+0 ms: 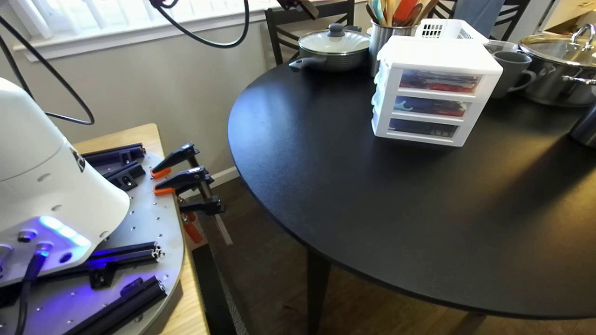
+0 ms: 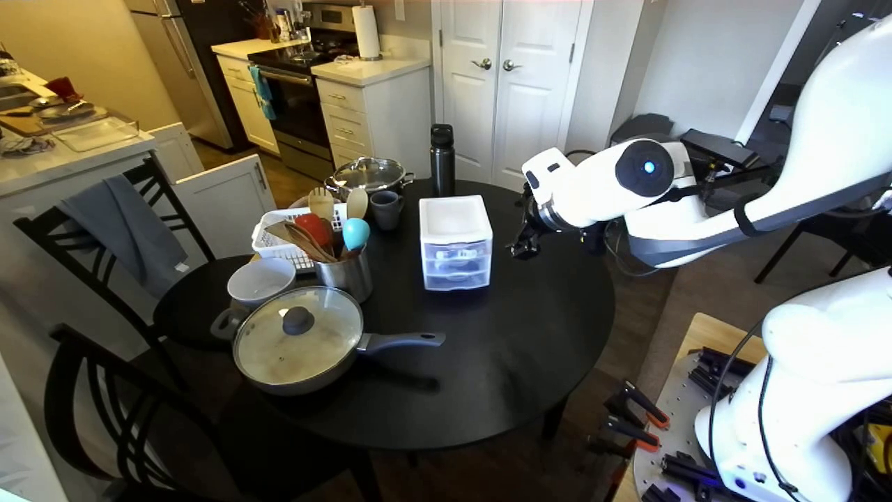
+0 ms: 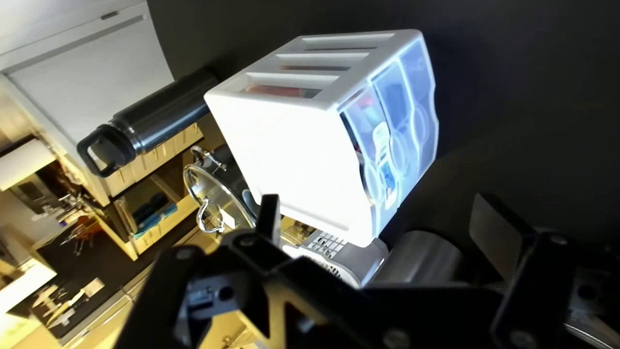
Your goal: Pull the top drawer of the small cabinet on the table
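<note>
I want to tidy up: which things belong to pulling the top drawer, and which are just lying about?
For the job: small cabinet, its top drawer, black table, claw.

Just lying about: lidded pan, utensil holder, white basket, black bottle, grey mug, steel pot.

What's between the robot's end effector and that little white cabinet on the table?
No object shows between the end effector and the small cabinet: in an exterior view, only the bare black table shows in that gap.
</note>
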